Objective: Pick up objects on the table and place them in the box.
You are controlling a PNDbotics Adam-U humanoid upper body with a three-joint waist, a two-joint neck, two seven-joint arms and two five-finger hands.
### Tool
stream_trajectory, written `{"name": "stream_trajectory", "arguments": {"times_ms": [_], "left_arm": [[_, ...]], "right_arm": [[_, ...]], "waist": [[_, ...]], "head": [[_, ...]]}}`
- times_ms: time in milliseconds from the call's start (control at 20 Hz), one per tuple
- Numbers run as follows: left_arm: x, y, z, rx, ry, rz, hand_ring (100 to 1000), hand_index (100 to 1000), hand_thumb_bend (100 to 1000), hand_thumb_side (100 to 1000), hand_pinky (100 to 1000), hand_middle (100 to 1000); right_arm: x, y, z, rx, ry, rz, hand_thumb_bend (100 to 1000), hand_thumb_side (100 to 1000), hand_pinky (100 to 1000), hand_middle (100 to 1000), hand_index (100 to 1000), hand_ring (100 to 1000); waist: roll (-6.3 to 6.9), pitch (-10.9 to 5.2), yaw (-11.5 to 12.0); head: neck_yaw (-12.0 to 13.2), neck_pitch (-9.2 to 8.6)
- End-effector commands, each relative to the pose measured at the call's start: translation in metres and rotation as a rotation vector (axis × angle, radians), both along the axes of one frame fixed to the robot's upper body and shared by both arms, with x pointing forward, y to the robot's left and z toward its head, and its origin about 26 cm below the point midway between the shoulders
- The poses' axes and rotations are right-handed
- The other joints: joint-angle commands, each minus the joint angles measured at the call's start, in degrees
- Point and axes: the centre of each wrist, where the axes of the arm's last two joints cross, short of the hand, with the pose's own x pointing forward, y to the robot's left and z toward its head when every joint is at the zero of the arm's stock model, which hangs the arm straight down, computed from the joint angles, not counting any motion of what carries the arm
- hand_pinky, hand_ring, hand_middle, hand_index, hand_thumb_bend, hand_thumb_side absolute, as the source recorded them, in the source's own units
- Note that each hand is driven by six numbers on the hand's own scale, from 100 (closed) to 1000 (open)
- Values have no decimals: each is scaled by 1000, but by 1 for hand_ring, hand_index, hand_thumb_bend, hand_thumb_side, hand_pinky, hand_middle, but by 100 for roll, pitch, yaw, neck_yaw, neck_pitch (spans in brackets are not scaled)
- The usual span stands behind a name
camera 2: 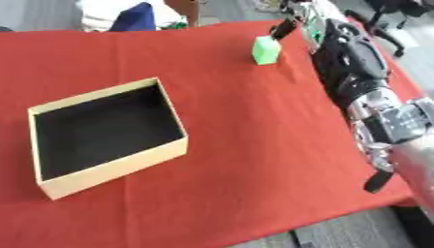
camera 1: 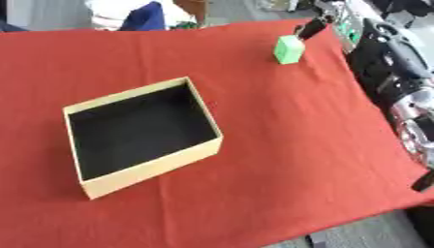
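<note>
A small green block (camera 1: 288,50) stands on the red tablecloth (camera 1: 280,145) at the far right. My right arm runs up the right side of the view, and my right hand (camera 1: 312,28) sits just behind and above the block. One dark finger is slanted down to the block's top far corner; the rest of the hand is blurred. An open tan box (camera 1: 157,167) with a black inside lies left of centre, askew, with nothing in it. My left hand does not show in either view.
White and dark blue bundles (camera 1: 140,17) lie beyond the table's far edge. The cloth's front edge cuts across the lower right, with grey floor (camera 1: 364,232) below it. My right forearm (camera 2: 356,63) covers the table's right border.
</note>
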Motion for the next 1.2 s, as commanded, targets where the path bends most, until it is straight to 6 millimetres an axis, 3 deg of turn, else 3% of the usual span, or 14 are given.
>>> {"name": "stream_trajectory", "arguments": {"times_ms": [50,400,500,650,700,1200], "left_arm": [[-2,1,9,22,-27,0,645,804,100,634,678,598],[-3,2,8,25,-23,4,645,804,100,633,678,598],[-3,3,8,27,-22,4,645,804,100,633,678,598],[-3,3,8,31,-19,4,646,804,100,632,678,598],[-3,3,8,32,-18,4,646,804,100,632,678,598],[-3,4,8,38,-13,7,647,805,100,631,678,599]], "right_arm": [[-7,-9,19,-49,-1,-18,100,345,848,1000,1000,937],[-8,-8,21,-109,61,-3,113,417,859,1000,1000,941],[-8,-7,22,-158,98,4,277,510,876,1000,1000,938],[-7,-3,24,-255,161,18,441,565,892,1000,1000,943],[-6,-2,24,-279,180,22,459,567,896,1000,1000,944],[-5,2,18,-360,252,55,449,614,908,1000,1000,949]], "waist": [[7,-132,-15],[2,-181,-62],[-8,-201,-83],[-18,-231,-114],[-21,-240,-122],[-40,-303,-179]], "head": [[-36,30],[-60,86],[-70,117],[-89,175],[-95,191],[-122,264]]}}
